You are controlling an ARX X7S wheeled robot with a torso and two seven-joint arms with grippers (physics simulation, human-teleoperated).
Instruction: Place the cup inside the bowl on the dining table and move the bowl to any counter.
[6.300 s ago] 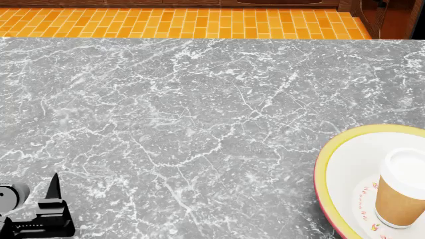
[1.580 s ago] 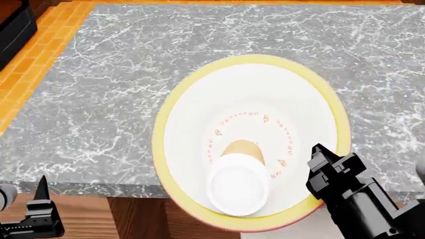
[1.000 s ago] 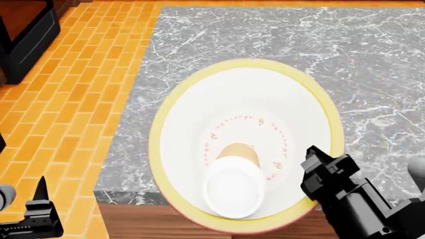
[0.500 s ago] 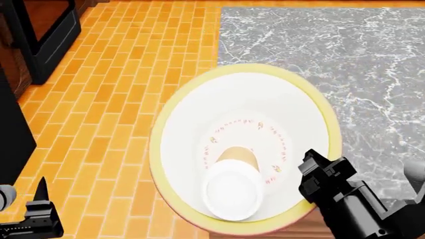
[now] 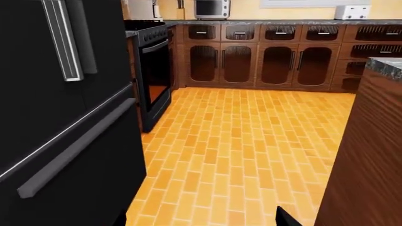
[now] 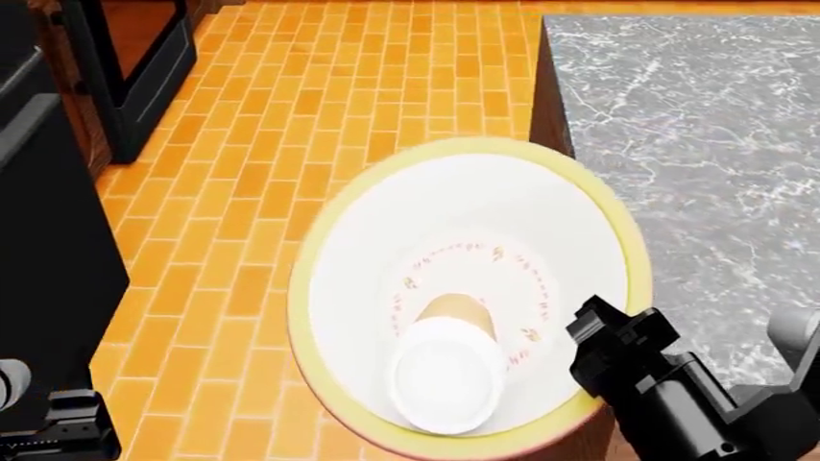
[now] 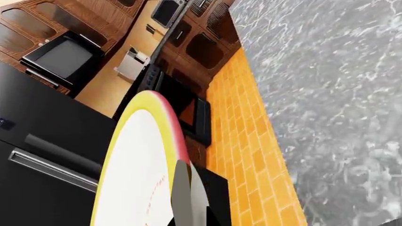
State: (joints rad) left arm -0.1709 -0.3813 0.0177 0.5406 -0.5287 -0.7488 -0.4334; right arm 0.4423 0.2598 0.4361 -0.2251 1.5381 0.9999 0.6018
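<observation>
The head camera looks steeply down, close over the yellow-rimmed white bowl [image 6: 384, 250]; both wrist cameras face the dark wooden kitchen cabinets [image 5: 264, 61].

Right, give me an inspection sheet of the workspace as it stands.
Surface: grey marble dining table, bare where visible.
Job's things: cup stands in the bowl; bowl is held up, mostly over the orange brick floor, past the table's edge.
Clutter: nothing seen.
Grippers: right gripper clamps the bowl's rim; left gripper barely in view, state unclear.
Cables: nothing seen.
Surroundings: black fridge, black oven, dark wood cabinets, dark counter along the far wall.
</observation>
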